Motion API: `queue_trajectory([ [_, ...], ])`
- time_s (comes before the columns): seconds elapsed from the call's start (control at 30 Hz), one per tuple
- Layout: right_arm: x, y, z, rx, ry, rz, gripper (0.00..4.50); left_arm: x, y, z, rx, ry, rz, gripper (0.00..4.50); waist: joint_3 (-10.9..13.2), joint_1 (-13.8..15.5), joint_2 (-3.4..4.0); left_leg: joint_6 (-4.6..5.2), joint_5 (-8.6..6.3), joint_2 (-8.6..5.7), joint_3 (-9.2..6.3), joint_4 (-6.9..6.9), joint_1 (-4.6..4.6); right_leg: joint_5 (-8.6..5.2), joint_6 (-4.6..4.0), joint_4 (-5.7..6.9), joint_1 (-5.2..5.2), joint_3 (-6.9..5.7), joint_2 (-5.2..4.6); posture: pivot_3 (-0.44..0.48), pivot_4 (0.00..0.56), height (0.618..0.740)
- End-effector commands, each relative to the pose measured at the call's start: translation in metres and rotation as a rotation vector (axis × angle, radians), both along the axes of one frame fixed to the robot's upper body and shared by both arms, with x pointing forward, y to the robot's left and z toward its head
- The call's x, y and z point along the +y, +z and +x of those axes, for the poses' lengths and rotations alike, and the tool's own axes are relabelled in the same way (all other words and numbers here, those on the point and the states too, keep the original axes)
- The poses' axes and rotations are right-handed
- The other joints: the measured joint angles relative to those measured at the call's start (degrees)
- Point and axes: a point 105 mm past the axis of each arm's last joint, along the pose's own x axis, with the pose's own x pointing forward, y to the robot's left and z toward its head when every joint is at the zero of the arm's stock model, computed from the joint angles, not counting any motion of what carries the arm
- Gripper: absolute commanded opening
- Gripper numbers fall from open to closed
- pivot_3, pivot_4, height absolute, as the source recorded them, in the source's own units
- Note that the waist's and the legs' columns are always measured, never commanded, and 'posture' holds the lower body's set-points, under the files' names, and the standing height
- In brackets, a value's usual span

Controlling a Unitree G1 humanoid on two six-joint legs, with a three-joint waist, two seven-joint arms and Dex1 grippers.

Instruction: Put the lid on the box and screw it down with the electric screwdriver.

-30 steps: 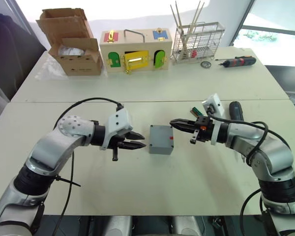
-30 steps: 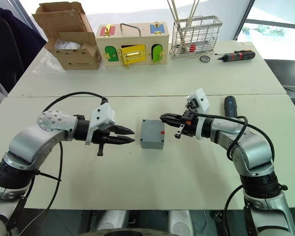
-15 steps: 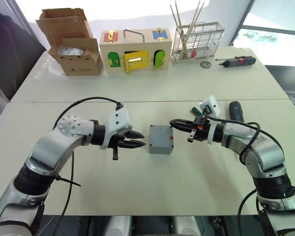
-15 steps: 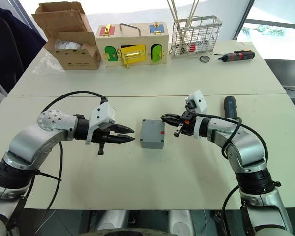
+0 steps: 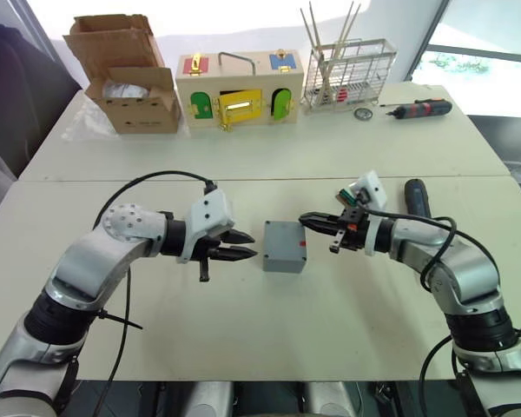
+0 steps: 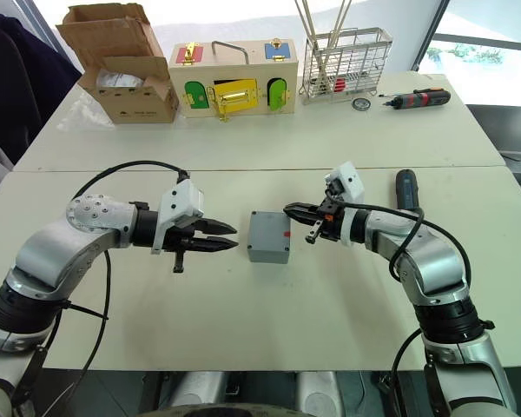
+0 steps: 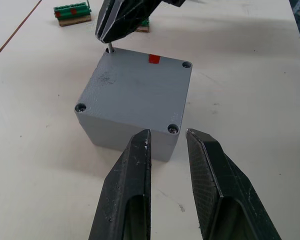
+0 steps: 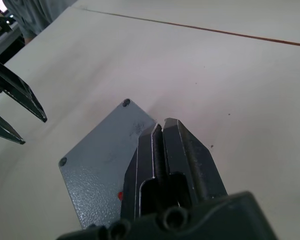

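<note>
The grey box [image 5: 284,247] stands in the middle of the near table with a red mark on its right side. The lid [image 7: 135,85] lies flat on top of it, with screw heads at three corners. My left gripper [image 5: 248,246] hovers open just left of the box, level with its side. From the right, my right gripper [image 5: 306,218] is shut on a thin metal screw [image 7: 109,49], which stands at the lid's far right corner hole. The black electric screwdriver [image 5: 416,195] lies on the table behind my right forearm.
On the far table stand a cardboard box [image 5: 130,82], a wooden box with coloured doors [image 5: 239,87] and a wire rack [image 5: 347,74]. A red-and-black screwdriver [image 5: 421,108] lies at the far right. Small green blocks [image 7: 72,12] lie near the right gripper.
My right wrist has turned slightly and its forearm has shifted, while the fingertips stay at the box's corner. The left arm and the box have not moved.
</note>
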Motion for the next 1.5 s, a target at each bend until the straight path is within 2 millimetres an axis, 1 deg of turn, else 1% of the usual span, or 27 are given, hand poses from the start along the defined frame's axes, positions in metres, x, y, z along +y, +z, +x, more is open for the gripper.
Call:
queue_trajectory([
  [0.03, 0.002, 0.003, 0.0, -0.026, 0.011, -0.006, 0.06, 0.0, 0.01, 0.001, -0.033, -0.006, -0.013, 1.08, 0.0, 0.0, 0.0, 0.0, 0.0, 0.0, 0.0, 0.0, 0.0, 0.0, 0.0, 0.0, 0.0, 0.0, 0.0, 0.0, 0.15, 0.731],
  [0.37, 0.004, 0.001, 0.002, -0.023, 0.017, -0.013, 0.06, 0.0, 0.01, 0.002, -0.038, -0.002, -0.016, 1.08, 0.0, -0.01, 0.0, 0.0, 0.0, 0.0, 0.0, 0.0, 0.0, 0.0, 0.0, 0.0, 0.0, 0.0, 0.0, 0.0, 0.15, 0.731],
  [0.47, 0.004, 0.001, 0.002, -0.025, 0.019, -0.015, 0.9, -0.001, 0.01, 0.002, -0.039, -0.001, -0.017, 1.08, 0.0, 0.0, 0.0, 0.0, 0.0, 0.0, -0.01, 0.0, 0.0, 0.0, 0.0, 0.0, 0.0, 0.0, 0.0, 0.0, 0.15, 0.731],
  [0.5, 0.003, 0.002, 0.002, -0.025, 0.019, -0.015, 1.33, -0.001, 0.01, 0.002, -0.039, -0.001, -0.018, 1.08, 0.0, 0.0, 0.0, 0.0, 0.0, 0.0, 0.0, 0.0, 0.0, 0.0, 0.0, 0.0, 0.0, 0.0, 0.0, 0.0, 0.15, 0.731],
  [0.53, 0.003, 0.002, 0.002, -0.026, 0.017, -0.015, 1.91, -0.001, 0.009, 0.002, -0.039, -0.002, -0.018, 1.08, 0.0, -0.01, 0.0, 0.0, 0.0, 0.0, 0.0, 0.0, 0.0, 0.0, 0.0, 0.0, 0.0, 0.0, 0.0, 0.0, 0.15, 0.731],
  [0.63, 0.001, 0.004, 0.002, -0.03, 0.008, -0.013, 3.42, -0.001, 0.009, 0.003, -0.038, -0.001, -0.02, 1.08, 0.0, 0.01, 0.0, 0.0, 0.0, 0.0, 0.0, 0.0, 0.0, 0.0, 0.0, 0.0, 0.0, 0.0, 0.0, 0.0, 0.15, 0.731],
  [0.67, 0.001, 0.004, 0.002, -0.031, 0.005, -0.01, 3.86, -0.001, 0.009, 0.003, -0.038, -0.001, -0.02, 1.08, 0.0, 0.01, 0.0, 0.0, 0.0, 0.0, 0.0, 0.0, 0.0, 0.0, 0.0, 0.0, 0.0, 0.0, 0.0, 0.0, 0.15, 0.731],
  [0.73, 0.0, 0.006, 0.002, -0.033, 0.003, -0.006, 4.47, -0.001, 0.009, 0.003, -0.038, -0.001, -0.021, 1.08, 0.0, 0.01, 0.0, 0.0, 0.0, 0.0, 0.0, 0.0, 0.0, 0.0, 0.0, 0.0, 0.0, 0.0, 0.0, 0.0, 0.15, 0.731],
  [0.97, 0.002, 0.013, -0.001, -0.022, 0.013, 0.045, 4.47, -0.002, 0.009, 0.004, -0.041, -0.003, -0.024, 1.08, 0.0, 0.0, 0.0, 0.0, 0.0, 0.0, 0.0, 0.0, 0.0, 0.0, 0.0, 0.0, 0.0, 0.0, 0.0, 0.0, 0.15, 0.731],
  [1.13, 0.003, 0.011, -0.003, 0.045, 0.013, 0.111, 4.47, -0.002, 0.009, 0.005, -0.045, -0.003, -0.024, 1.08, 0.0, 0.01, 0.0, 0.0, 0.0, 0.0, -0.01, 0.0, 0.0, 0.0, 0.0, 0.0, 0.0, 0.0, 0.0, 0.0, 0.15, 0.731],
  [1.3, -0.001, 0.009, -0.001, 0.102, -0.023, 0.178, 4.47, -0.002, 0.008, 0.004, -0.05, -0.002, -0.019, 1.08, 0.0, 0.02, 0.0, 0.0, 0.0, 0.0, -0.01, 0.0, 0.0, 0.0, 0.0, 0.0, 0.01, 0.0, 0.0, 0.0, 0.15, 0.731],
  [1.37, -0.001, 0.009, 0.0, 0.11, -0.031, 0.187, 3.95, -0.002, 0.008, 0.005, -0.051, -0.001, -0.016, 1.08, 0.0, 0.01, 0.0, 0.0, 0.0, 0.0, -0.01, 0.0, 0.0, 0.0, 0.0, 0.0, 0.0, 0.0, 0.0, 0.0, 0.15, 0.731],
  [1.4, -0.001, 0.009, 0.0, 0.111, -0.033, 0.189, 3.8, -0.002, 0.008, 0.004, -0.051, -0.002, -0.015, 1.08, 0.0, 0.0, 0.0, 0.0, 0.0, 0.0, -0.01, 0.0, 0.0, 0.0, 0.0, 0.0, 0.0, 0.0, 0.0, 0.0, 0.15, 0.731],
  [1.5, -0.002, 0.009, 0.001, 0.118, -0.042, 0.2, 2.84, -0.001, 0.008, 0.005, -0.052, 0.0, -0.014, 1.08, 0.0, -0.01, 0.0, 0.0, 0.0, 0.0, -0.01, 0.0, 0.0, 0.0, 0.0, 0.0, 0.0, 0.0, 0.0, 0.0, 0.15, 0.731],
])
